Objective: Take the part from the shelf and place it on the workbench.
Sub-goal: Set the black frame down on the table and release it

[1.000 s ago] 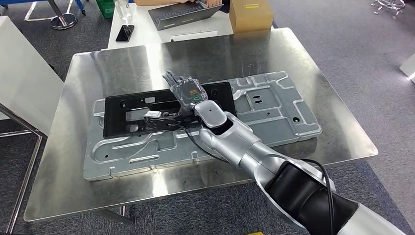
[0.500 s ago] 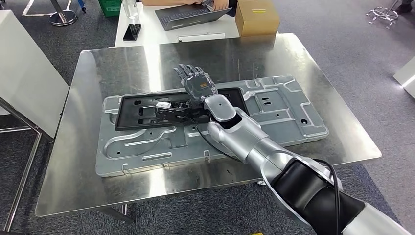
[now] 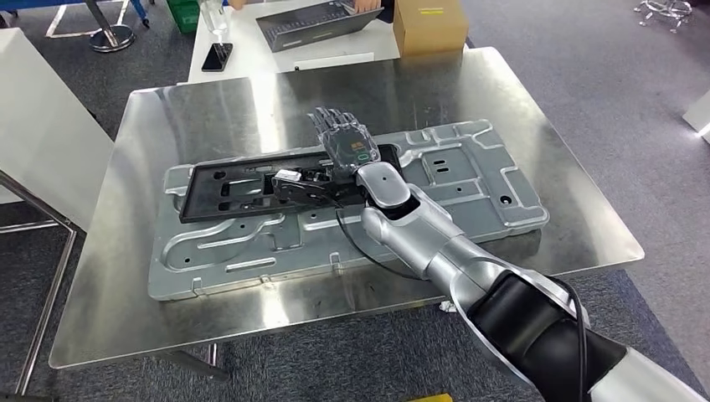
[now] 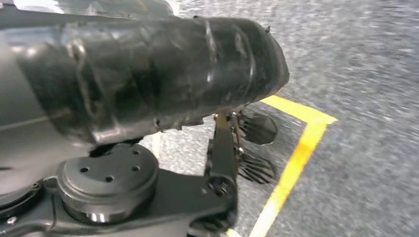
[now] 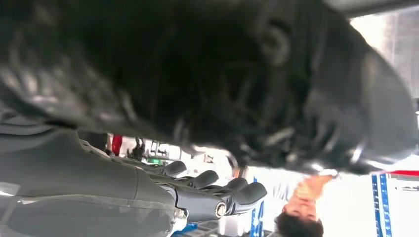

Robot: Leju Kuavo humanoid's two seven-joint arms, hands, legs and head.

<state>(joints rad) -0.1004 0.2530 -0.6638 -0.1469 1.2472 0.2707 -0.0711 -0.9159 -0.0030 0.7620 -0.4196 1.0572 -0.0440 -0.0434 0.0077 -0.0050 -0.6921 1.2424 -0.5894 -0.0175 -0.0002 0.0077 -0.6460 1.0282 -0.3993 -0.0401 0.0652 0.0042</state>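
The part, a long black plastic frame (image 3: pixel 230 191) with cut-outs, lies across a grey stamped metal panel (image 3: pixel 469 180) on the steel workbench (image 3: pixel 209 109). My right arm reaches in from the lower right. My right hand (image 3: pixel 343 142) is over the frame's far edge near its right end, back upward. Its fingers (image 3: pixel 331 120) stretch straight past that edge. In the right wrist view the dark fingers (image 5: pixel 217 193) lie straight beside the blurred black part of my own hand, not curled.
Beyond the workbench a white table (image 3: pixel 251 50) carries a laptop (image 3: pixel 314 23), a phone (image 3: pixel 215 56) and a cardboard box (image 3: pixel 429 25). A white cabinet (image 3: pixel 42 126) stands at the left. A person (image 5: pixel 301 210) is near. Yellow floor tape (image 4: pixel 291 168) runs under my left arm.
My right hand has slid to the right along the frame's far edge. The frame now looks flatter on the panel. The camera swayed slightly.
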